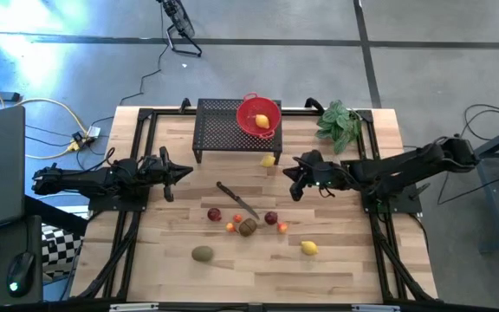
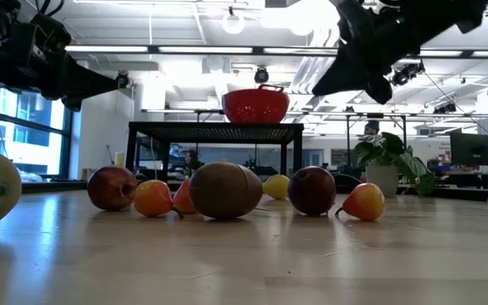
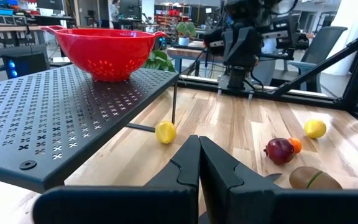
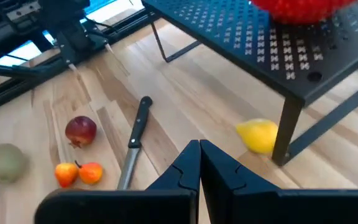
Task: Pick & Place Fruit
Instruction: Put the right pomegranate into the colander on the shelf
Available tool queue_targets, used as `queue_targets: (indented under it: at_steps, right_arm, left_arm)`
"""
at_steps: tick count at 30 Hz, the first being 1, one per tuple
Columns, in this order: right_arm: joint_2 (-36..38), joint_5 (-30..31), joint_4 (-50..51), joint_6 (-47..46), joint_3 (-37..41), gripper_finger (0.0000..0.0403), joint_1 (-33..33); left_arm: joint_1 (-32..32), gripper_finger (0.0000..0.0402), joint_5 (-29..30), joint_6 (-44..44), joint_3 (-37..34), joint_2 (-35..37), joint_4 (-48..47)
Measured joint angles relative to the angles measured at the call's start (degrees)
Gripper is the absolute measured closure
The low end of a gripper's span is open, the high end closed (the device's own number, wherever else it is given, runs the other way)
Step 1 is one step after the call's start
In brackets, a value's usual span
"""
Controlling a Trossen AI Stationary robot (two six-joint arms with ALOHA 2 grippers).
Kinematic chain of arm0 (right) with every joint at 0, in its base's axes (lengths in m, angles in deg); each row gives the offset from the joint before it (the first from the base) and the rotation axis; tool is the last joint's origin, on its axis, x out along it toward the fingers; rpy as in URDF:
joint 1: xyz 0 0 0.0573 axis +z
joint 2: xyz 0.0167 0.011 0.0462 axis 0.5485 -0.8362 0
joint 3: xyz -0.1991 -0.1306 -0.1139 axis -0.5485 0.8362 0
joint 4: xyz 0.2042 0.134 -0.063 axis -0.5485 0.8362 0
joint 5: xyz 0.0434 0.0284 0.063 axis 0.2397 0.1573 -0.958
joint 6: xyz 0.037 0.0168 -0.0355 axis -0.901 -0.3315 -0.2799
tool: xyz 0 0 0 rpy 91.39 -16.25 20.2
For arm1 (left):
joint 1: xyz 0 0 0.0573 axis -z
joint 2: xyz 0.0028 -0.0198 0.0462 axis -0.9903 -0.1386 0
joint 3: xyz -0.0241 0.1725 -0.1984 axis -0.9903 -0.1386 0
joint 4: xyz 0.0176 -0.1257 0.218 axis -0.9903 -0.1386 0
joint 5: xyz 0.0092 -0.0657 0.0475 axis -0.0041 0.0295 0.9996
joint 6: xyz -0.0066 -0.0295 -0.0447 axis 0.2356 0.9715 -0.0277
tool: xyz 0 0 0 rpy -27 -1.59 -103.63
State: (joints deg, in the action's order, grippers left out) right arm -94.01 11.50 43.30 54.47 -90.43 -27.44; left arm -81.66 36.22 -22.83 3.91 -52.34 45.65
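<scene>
Right gripper (image 1: 294,179) hovers with its fingers pressed together and empty, above the middle of the wooden table (image 1: 336,260), just beside the small yellow lemon (image 1: 268,160) that lies at the front leg of the black perforated metal stand (image 1: 219,130). Left gripper (image 1: 183,172) waits, fingers likewise together, near the table's left edge. A red plastic colander (image 1: 251,108) sits on the stand toward the back edge and already carries one yellow fruit (image 1: 262,121).

Other pieces lie grouped toward the front: two dark red round fruits (image 1: 214,214), three tiny orange ones (image 1: 231,227), a brown kiwi (image 1: 248,228), a second kiwi (image 1: 202,254) nearer the front edge and another lemon (image 1: 309,248) front right. A slim dark-handled knife (image 1: 236,200) lies among them; a green leafy bunch (image 1: 338,123) rests at the back right corner.

The next pick looks like the lemon by the stand. To do it well, the right gripper should part its fingers first, descend clear of the stand's leg, and straddle the lemon across its short axis so it does not roll away.
</scene>
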Motion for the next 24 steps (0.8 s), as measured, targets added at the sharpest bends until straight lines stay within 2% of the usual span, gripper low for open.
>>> queue_targets:
  at_steps: [10,17,24]
  right_arm:
    - [0.0,-0.1,-17.0,0.0,7.8,0.0401,2.9]
    - [0.0,-0.2,-18.0,0.0,8.6,0.0401,4.0]
    - [0.0,-0.2,-18.0,-0.2,8.6,0.0401,3.9]
  left_arm:
    - [0.0,0.0402,0.0,0.0,0.0,0.0,0.0]
    - [0.0,0.0402,0.0,0.3,0.0,0.0,0.0]
    - [0.0,0.0402,-1.0,4.5,0.0,0.0,-0.2]
